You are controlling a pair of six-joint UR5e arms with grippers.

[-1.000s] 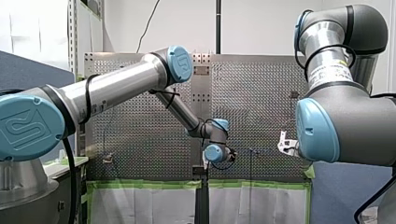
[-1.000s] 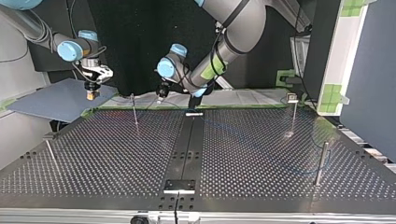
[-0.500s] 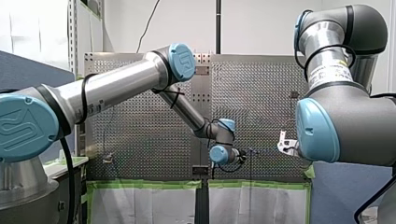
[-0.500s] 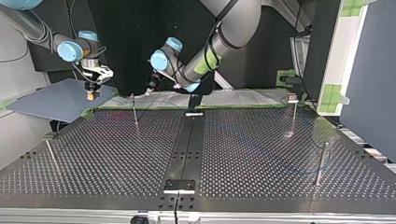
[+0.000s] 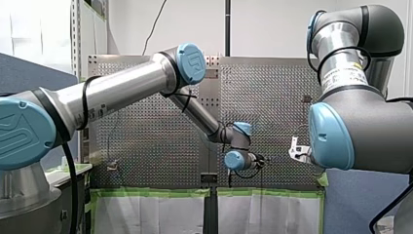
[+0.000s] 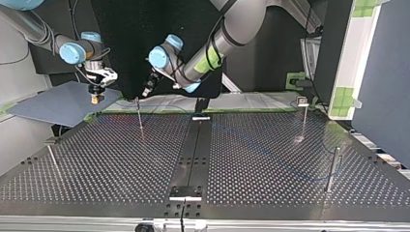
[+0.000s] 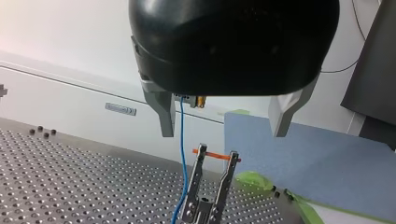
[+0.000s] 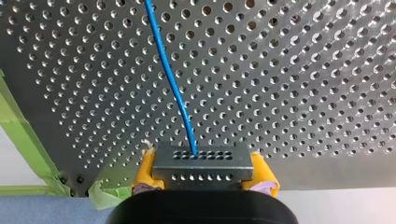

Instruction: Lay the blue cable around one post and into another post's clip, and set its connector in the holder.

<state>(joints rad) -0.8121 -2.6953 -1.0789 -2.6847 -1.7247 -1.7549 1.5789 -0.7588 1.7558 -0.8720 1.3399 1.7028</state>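
Top view, left to right: my right arm comes in at the upper left with its wrist bent down. My right hand (image 6: pixel 96 98) hangs by the bench's far left corner, over a grey-blue board (image 6: pixel 53 106). In the right wrist view its yellow pads (image 8: pixel 145 171) are clenched on the connector (image 8: pixel 203 162), and the blue cable (image 8: pixel 170 79) leaves it across the perforated bench (image 6: pixel 270 159). My left arm drops in from the upper right and reaches past the middle with its forearm slanted. My left hand (image 6: pixel 146 91) is tilted down just above the top of the clip post (image 7: pixel 202 209). In the left wrist view its metal fingers (image 7: pixel 163 114) are spread wide, released, grasping nothing. The cable runs down in the gap close to one finger, not pinched, and passes just beside the post's forked top, not between the prongs. Since 1.0 s ago the left hand has swung toward the top view's left, from near the dark centre strip to over the clip post; in the front view its wrist went rightward. The right hand and connector are unchanged. Around, top view left to right: a short post (image 6: pixel 52 155) near the left edge, and the clip post right under the left hand, in its way. Two small brackets sit on the centre strip, far bracket (image 6: pixel 200 117) and near bracket (image 6: pixel 185 192). Then a thin post with a square head (image 6: pixel 303 121) and a plain post (image 6: pixel 331 169) at right, with a faint blue line on the bench leading toward it.
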